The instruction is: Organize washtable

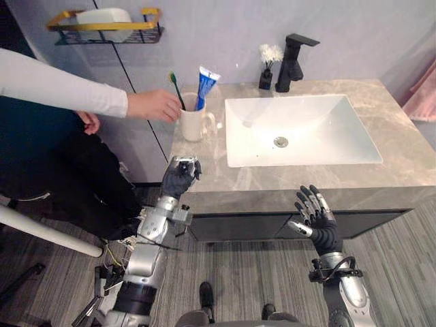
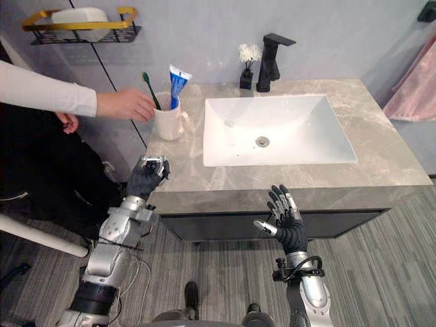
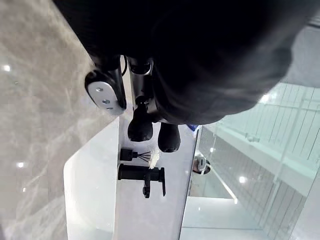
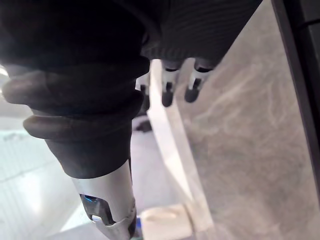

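Two empty hands: your left hand point(image 1: 179, 176), loosely curled, sits front-left of the sink point(image 1: 320, 129). The upright mug point(image 1: 193, 125) stands straight beyond it, left of the sink and touched by a person's hand point(image 1: 155, 105). Your open right hand point(image 1: 315, 212) is nearer to you.

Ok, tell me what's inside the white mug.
A green toothbrush and a blue-and-white toothpaste tube stand in the mug. Their lower ends are hidden by its wall; a person's hand is at the rim.

cup point(image 1: 193, 126) holding toothbrush point(image 1: 176, 87) and toothpaste point(image 1: 206, 85) stands left of sink point(image 1: 327, 139), faucet point(image 1: 293, 65) behind sink.
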Tool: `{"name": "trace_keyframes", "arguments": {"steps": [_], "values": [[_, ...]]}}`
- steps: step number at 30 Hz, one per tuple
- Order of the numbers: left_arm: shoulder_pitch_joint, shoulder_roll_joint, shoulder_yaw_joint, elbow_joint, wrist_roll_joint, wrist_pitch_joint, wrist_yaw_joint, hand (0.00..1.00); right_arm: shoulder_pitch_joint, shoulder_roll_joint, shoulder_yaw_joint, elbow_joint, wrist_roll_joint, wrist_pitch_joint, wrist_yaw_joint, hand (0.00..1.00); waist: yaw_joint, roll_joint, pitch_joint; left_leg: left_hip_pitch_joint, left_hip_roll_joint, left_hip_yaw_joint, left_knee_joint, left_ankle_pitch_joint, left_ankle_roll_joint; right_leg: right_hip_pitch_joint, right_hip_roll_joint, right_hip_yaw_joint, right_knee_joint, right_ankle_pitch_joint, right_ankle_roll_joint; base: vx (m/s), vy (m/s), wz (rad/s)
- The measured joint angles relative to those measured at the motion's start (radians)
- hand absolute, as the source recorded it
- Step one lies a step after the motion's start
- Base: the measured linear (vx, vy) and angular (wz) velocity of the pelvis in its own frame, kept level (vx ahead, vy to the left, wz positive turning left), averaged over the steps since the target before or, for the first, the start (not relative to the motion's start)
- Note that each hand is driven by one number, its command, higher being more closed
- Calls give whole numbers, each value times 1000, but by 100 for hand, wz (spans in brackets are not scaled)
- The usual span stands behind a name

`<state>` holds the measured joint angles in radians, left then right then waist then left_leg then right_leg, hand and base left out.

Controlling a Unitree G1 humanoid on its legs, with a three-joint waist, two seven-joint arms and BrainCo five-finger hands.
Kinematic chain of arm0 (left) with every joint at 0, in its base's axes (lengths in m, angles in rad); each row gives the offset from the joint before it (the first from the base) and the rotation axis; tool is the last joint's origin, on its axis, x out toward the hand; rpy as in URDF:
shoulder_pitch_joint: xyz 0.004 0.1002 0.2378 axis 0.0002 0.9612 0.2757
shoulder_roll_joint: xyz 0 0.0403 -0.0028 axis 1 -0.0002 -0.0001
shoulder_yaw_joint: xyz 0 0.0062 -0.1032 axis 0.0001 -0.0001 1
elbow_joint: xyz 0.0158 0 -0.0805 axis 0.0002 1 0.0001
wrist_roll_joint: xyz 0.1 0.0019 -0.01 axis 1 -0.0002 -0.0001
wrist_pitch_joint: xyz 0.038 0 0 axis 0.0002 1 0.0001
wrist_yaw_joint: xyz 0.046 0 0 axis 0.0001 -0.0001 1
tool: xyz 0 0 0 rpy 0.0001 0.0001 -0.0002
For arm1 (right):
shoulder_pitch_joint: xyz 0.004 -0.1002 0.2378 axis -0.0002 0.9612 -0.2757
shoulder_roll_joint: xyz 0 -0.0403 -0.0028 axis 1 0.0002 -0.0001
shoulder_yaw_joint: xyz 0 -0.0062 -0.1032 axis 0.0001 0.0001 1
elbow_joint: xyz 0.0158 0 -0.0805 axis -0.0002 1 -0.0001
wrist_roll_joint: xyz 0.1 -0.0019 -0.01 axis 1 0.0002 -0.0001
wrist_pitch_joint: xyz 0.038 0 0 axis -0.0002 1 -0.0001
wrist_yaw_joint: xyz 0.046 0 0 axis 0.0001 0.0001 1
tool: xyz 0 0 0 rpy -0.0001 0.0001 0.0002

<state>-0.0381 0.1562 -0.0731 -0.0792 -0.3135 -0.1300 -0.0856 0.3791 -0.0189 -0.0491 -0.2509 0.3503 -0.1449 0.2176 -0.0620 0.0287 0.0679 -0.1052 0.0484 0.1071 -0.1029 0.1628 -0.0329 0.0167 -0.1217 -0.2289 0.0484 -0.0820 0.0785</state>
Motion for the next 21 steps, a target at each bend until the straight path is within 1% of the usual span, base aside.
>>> {"name": "trace_keyframes", "arguments": {"steps": [6, 11, 14, 21], "values": [[69, -38, 2, -12, -8, -2, -23, 100, 1, 13, -12, 1, 0, 1, 1, 0, 0, -1, -17, 16, -13, -23, 0, 1, 2, 30, -5, -23, -3, -5, 7, 23, 4, 12], [91, -48, 2, -18, -8, -1, -24, 100, 1, 14, -12, 14, 0, 3, 2, 0, -1, -2, -22, 16, -15, -26, 0, 2, 3, 34, -6, -28, -2, -2, 12, 12, -2, 2], [106, -74, 1, -38, -7, -1, -25, 100, 5, 15, -11, 44, 0, 18, 2, 0, -2, -2, -28, 25, -14, -32, 0, 2, 3, 46, -7, -37, -2, -3, 13, 26, -12, 6], [108, -76, -4, -38, -6, 0, -26, 100, 8, 23, -12, 57, 0, 20, 2, 0, -4, 7, -41, 30, -15, -35, 0, 1, 2, 51, -12, -41, 0, -13, 11, 0, -1, 2]]}}
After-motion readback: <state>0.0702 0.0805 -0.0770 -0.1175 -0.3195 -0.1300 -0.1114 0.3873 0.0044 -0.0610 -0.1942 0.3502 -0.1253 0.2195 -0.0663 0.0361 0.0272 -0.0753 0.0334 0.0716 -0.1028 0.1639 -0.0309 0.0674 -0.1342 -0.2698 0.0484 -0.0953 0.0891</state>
